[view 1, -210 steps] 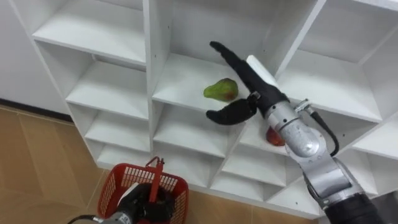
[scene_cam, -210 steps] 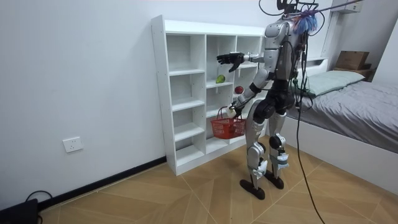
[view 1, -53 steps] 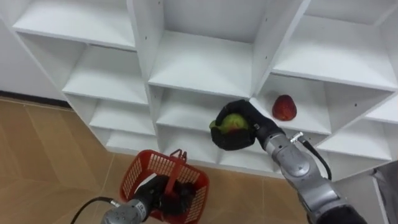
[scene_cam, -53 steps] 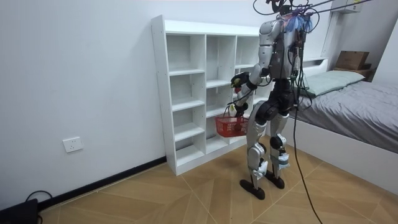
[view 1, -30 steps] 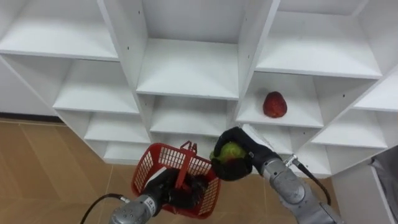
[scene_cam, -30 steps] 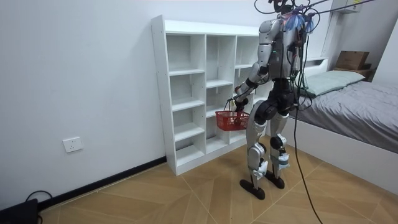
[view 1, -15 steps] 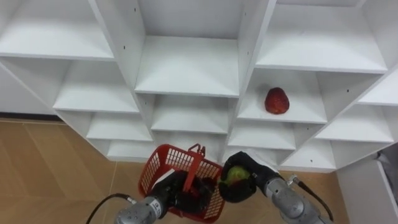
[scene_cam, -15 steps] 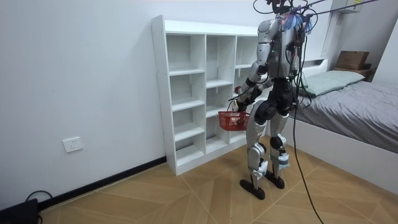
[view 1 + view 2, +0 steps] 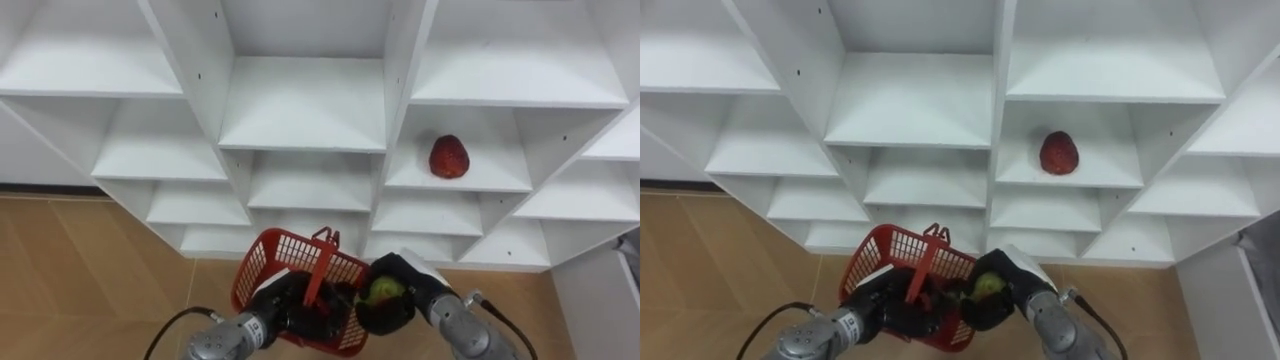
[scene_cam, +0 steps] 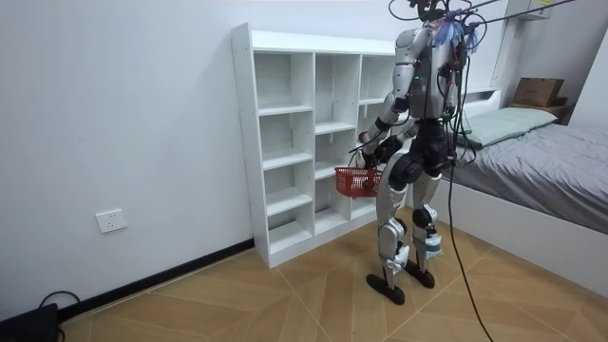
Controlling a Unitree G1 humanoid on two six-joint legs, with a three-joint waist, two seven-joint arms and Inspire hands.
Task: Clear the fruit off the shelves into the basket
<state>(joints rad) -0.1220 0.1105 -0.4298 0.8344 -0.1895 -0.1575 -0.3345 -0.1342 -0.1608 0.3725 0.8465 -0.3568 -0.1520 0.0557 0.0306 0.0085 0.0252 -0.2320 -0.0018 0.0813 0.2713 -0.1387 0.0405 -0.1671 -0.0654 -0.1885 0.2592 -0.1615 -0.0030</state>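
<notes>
Right hand [image 9: 398,303] clasps green fruit [image 9: 384,289] at red basket [image 9: 288,257] rim; left hand [image 9: 287,306] grips the red basket, apparently by its handle; red fruit [image 9: 449,157] sits on closet shelf [image 9: 492,178].

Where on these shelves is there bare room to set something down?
The middle shelf left of the red fruit is bare, as are the left-column shelves. Beside the red fruit its own shelf has room. Crowded: the red basket, its handle gripped by the left robot hand, with the right robot hand holding the green fruit at its rim.
</notes>
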